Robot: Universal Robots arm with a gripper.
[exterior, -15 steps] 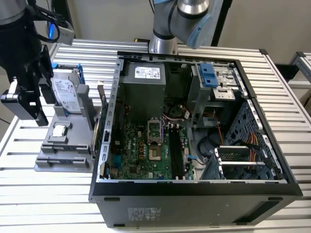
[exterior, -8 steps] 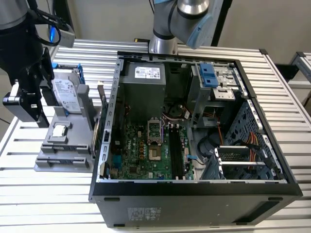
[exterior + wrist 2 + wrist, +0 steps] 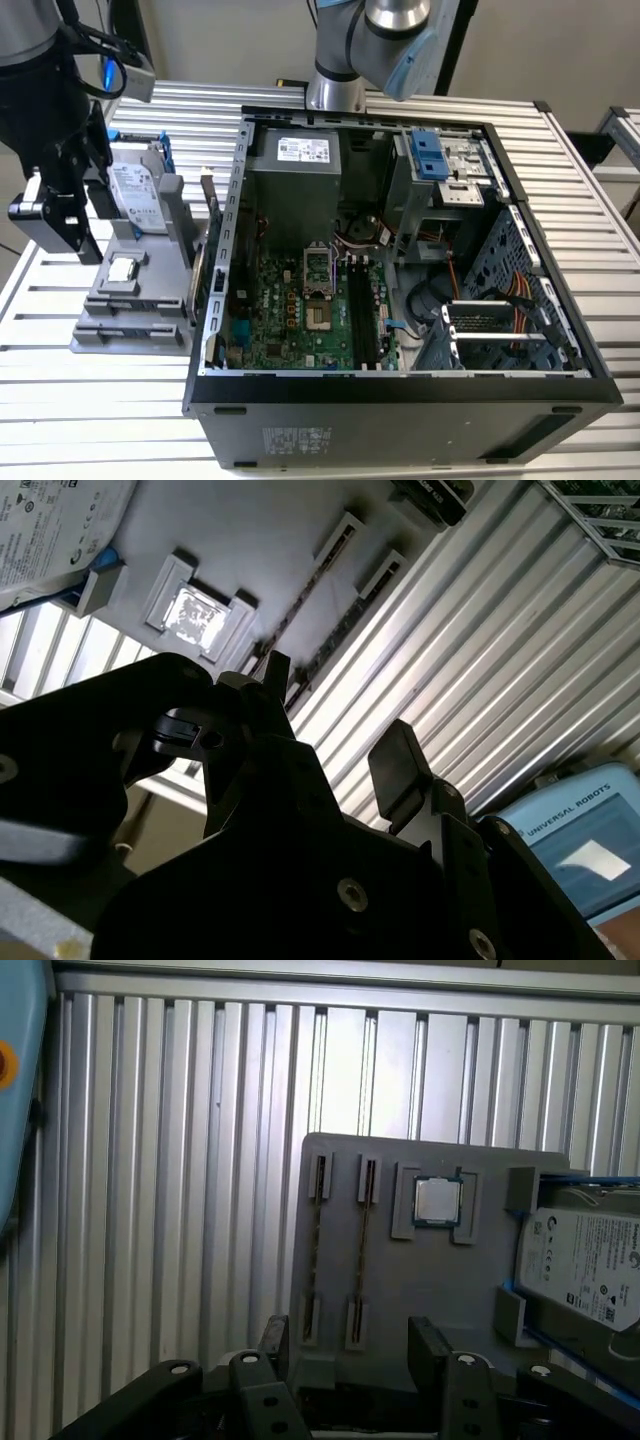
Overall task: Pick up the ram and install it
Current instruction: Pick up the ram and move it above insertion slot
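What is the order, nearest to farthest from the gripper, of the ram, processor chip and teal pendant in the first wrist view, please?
1. the ram, on edge in a slot of the grey tray, just ahead of the open gripper.
2. the processor chip, farther along the tray.
3. the teal pendant, well off the tray to one side.

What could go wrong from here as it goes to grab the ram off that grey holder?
The ram stands thin and on edge in the grey holder, with a twin slot close beside it; the open jaws, slightly off, might straddle both or clip a slot end. The processor chip and hard drive sit near too, so a stray jaw could knock them.
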